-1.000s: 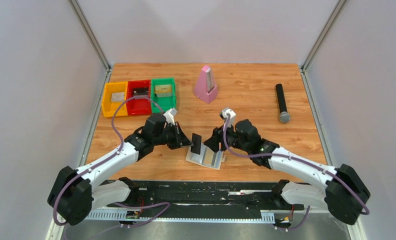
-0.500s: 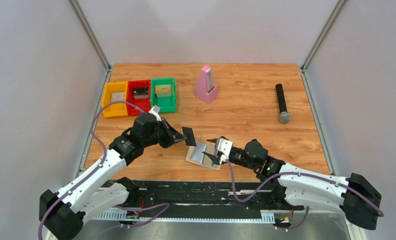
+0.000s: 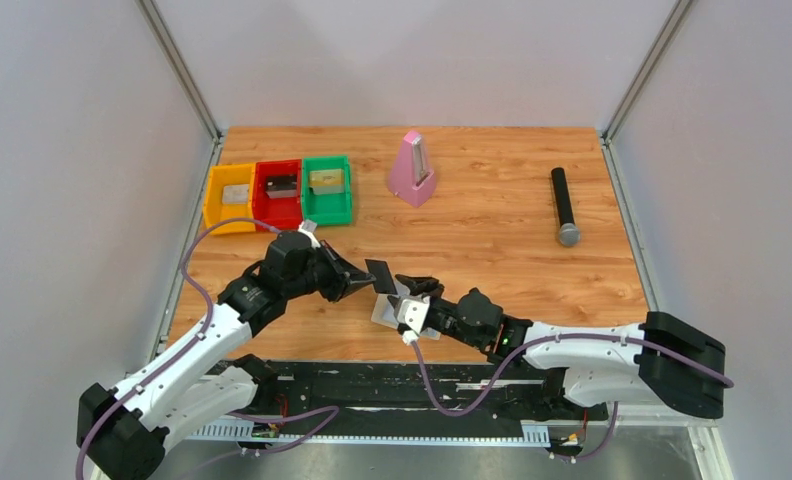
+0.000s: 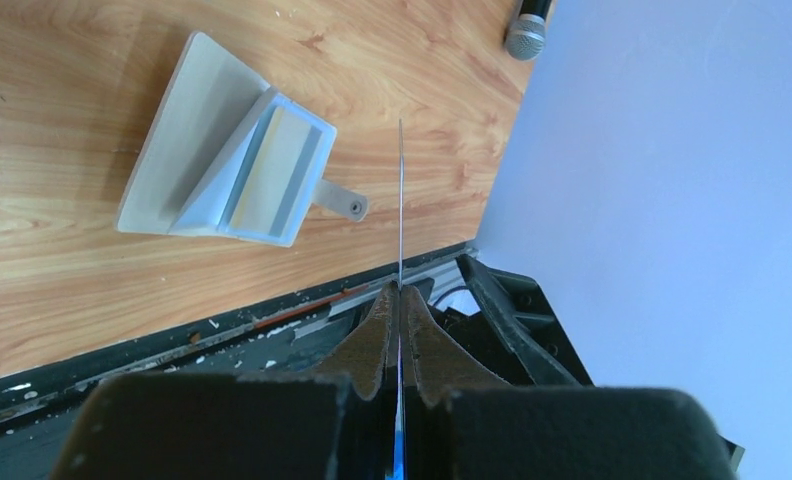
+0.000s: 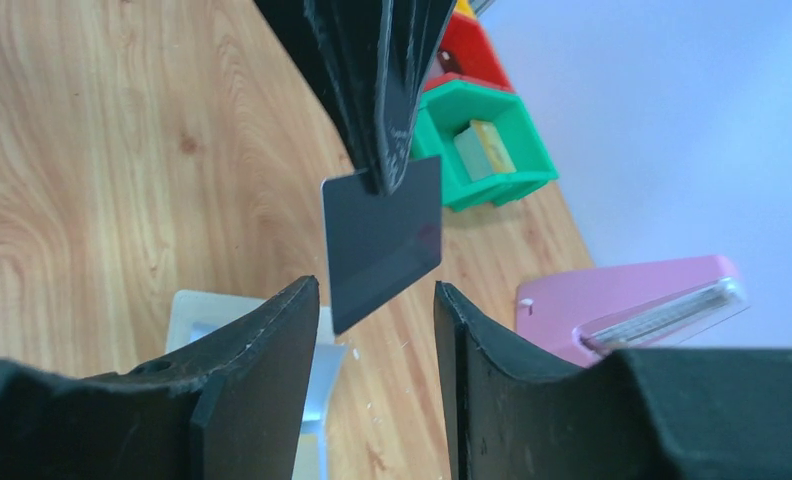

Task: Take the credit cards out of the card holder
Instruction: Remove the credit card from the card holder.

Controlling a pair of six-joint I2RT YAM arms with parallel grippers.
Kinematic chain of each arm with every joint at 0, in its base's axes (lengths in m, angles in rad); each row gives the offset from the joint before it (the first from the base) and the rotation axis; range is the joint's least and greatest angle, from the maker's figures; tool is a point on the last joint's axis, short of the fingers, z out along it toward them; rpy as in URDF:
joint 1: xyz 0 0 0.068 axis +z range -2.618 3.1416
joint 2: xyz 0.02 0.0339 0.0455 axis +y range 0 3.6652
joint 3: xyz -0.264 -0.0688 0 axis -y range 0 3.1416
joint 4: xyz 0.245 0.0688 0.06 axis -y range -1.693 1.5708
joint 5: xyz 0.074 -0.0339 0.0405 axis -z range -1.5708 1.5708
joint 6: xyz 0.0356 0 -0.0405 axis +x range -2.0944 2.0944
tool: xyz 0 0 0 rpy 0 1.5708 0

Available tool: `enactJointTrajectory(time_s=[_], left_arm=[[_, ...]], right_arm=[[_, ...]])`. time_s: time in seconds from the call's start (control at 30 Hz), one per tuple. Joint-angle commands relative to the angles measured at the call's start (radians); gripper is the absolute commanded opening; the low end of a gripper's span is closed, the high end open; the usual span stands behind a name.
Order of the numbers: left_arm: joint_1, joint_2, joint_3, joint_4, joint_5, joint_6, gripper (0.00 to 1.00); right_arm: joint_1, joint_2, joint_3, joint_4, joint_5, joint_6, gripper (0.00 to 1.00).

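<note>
The left arm [image 3: 207, 335] angles up from the near left corner toward the middle of the surface. The left gripper [image 4: 399, 290] has its fingers [image 4: 372, 335] pinched flat on a dark card [image 5: 382, 240]. The right arm [image 3: 582, 350] lies low along the near edge, reaching leftward. The right gripper [image 5: 377, 300] has its fingers parted, tips aimed at that card.

Two credit cards [image 5: 382, 235], one card holder [image 4: 172, 130], three bins [image 3: 278, 216], one metronome [image 3: 412, 170], one microphone [image 3: 564, 205].

A robot lab cell I drive remotely: grey walls [image 3: 62, 150] and metal posts [image 3: 177, 65] enclose a wooden bench [image 3: 492, 200], cabled arms [image 3: 187, 350] bolted at its near edge.
</note>
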Motion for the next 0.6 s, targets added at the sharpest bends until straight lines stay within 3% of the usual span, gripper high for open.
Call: enactJointTrajectory(time_s=[0.0, 0.2, 0.27, 0.43, 0.57], left_arm=[[-0.003, -0.010, -0.013, 0.070, 0.027, -0.056, 0.00], [-0.002, -0.015, -0.018, 0.076, 0.036, -0.059, 0.00], [-0.003, -0.022, -0.017, 0.075, 0.019, -0.044, 0.06], [-0.003, -0.034, 0.005, 0.048, -0.029, 0.026, 0.37], [-0.003, -0.032, 0.038, -0.010, -0.075, 0.126, 0.50]], right_arm=[[0.031, 0.051, 0.046, 0.172, 0.097, -0.102, 0.45], [0.054, 0.069, 0.039, 0.214, 0.143, -0.118, 0.09], [0.055, 0.064, 0.035, 0.202, 0.152, -0.105, 0.00], [0.054, 0.031, 0.057, 0.111, 0.220, 0.029, 0.00], [0.039, -0.003, 0.081, 0.009, 0.225, 0.157, 0.00]])
